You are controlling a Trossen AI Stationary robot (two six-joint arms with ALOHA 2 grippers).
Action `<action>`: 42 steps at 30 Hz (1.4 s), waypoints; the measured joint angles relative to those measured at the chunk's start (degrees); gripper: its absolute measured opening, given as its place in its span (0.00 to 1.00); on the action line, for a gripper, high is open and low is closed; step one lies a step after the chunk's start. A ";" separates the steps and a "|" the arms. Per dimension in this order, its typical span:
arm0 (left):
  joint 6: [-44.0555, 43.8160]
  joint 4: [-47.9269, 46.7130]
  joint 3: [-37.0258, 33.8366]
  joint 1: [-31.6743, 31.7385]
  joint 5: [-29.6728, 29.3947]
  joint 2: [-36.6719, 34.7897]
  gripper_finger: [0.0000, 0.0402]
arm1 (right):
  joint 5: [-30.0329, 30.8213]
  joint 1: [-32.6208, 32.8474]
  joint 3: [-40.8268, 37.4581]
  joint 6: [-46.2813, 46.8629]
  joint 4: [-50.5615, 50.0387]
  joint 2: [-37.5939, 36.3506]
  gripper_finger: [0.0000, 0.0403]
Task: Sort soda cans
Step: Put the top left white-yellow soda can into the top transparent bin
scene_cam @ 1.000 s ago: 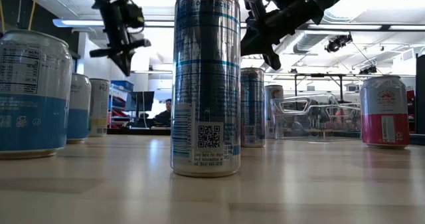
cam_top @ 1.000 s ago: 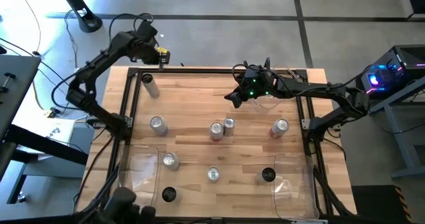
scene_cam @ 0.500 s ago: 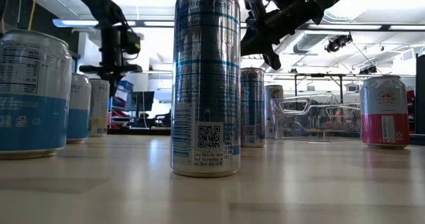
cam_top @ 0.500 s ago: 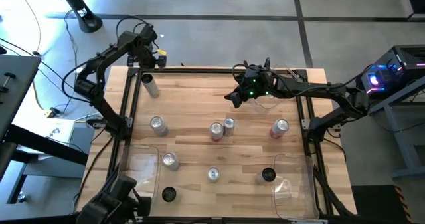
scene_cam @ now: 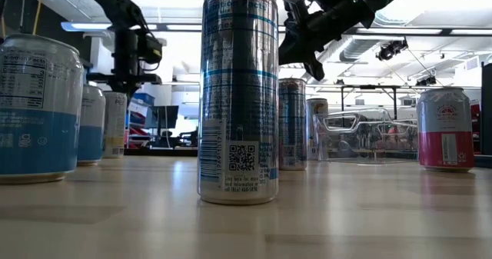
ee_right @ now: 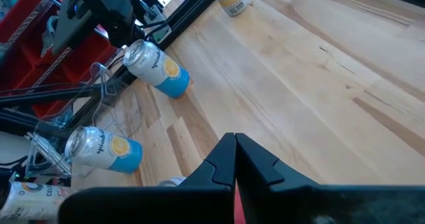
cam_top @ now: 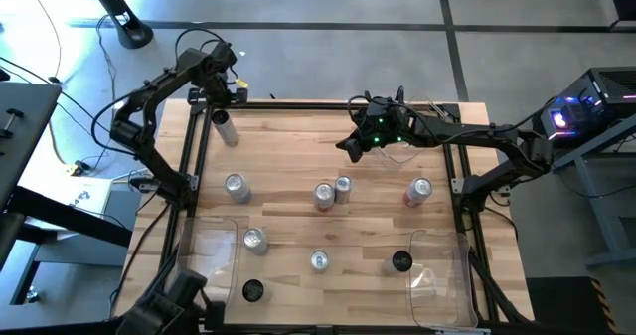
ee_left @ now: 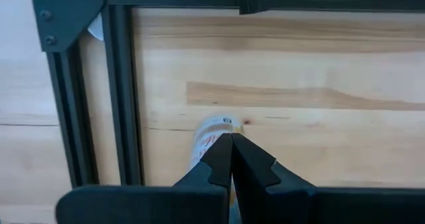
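Since a second ago only the left arm has been shifting: its left gripper [cam_top: 221, 89] has swung in from beyond the frame's far edge and is now hanging over the table's corner at about 10 o'clock, right above the slim can [cam_top: 225, 128] standing there. Its fingers are pressed together with nothing between them, and in the left wrist view that same can is showing just past the closed tips [ee_left: 231, 159]. Everything else is sitting where it was.

Over at roughly 12 o'clock the right gripper [cam_top: 348, 146] is hovering above the wooden table [cam_top: 288, 156], jaws likewise together and carrying nothing; the right wrist view is showing the closed pair [ee_right: 235, 159] pointing across bare planks.

Soda cans are standing scattered and upright. A silver can [cam_top: 236, 186] is sitting at 9 o'clock near the left rail. Two cans are standing side by side and nearly touching at the centre [cam_top: 333, 191]. A red-and-silver can [cam_top: 418, 191] is sitting at 3 o'clock. Toward 6 o'clock one silver can [cam_top: 319, 262] is standing alone. At 7 o'clock another silver can [cam_top: 254, 240] and a black-topped can [cam_top: 252, 291] are standing at the edge of the left clear bin [cam_top: 204, 260]; whether they are inside it is unclear. At 5 o'clock a second black-topped can [cam_top: 400, 262] is standing by the right clear bin [cam_top: 442, 275].
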 joint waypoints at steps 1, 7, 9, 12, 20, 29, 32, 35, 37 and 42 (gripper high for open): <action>-0.31 -0.19 0.00 -0.20 -0.42 -0.32 0.00 | 0.02 0.00 0.00 -0.08 0.00 0.00 0.00; -1.25 -0.04 -2.76 -1.25 -1.00 -2.92 0.00 | 0.00 0.00 0.00 -1.48 -0.08 0.00 0.00; -1.43 0.19 -4.46 -1.73 -0.98 -3.55 0.00 | 0.00 0.00 0.00 -1.55 -0.34 0.00 0.00; -2.68 1.85 -6.86 -2.40 -0.86 -4.39 0.00 | -0.04 0.00 0.00 -1.62 -0.41 0.00 0.00; -3.44 7.00 -8.63 -2.42 -0.94 -5.26 0.00 | -0.04 0.00 0.00 -1.42 -0.42 0.00 0.00; -3.19 13.80 -5.18 -1.41 -1.08 -6.94 0.00 | -0.04 0.00 0.00 -1.42 -0.42 0.00 0.00; -0.96 12.46 -2.14 -1.42 -1.21 -6.94 0.00 | -0.04 0.00 0.00 -1.42 -0.42 0.00 0.00; 1.62 11.59 1.13 -1.53 -1.17 -7.04 0.00 | -0.02 0.00 0.00 -1.46 -0.42 0.00 0.00; 2.19 10.31 2.94 -1.56 -1.20 -7.51 0.01 | -0.02 0.00 0.00 -1.54 -0.42 0.00 0.00; 4.62 3.05 3.61 -2.36 -2.92 -10.68 0.09 | -0.02 0.02 0.00 -2.64 -0.44 0.00 0.00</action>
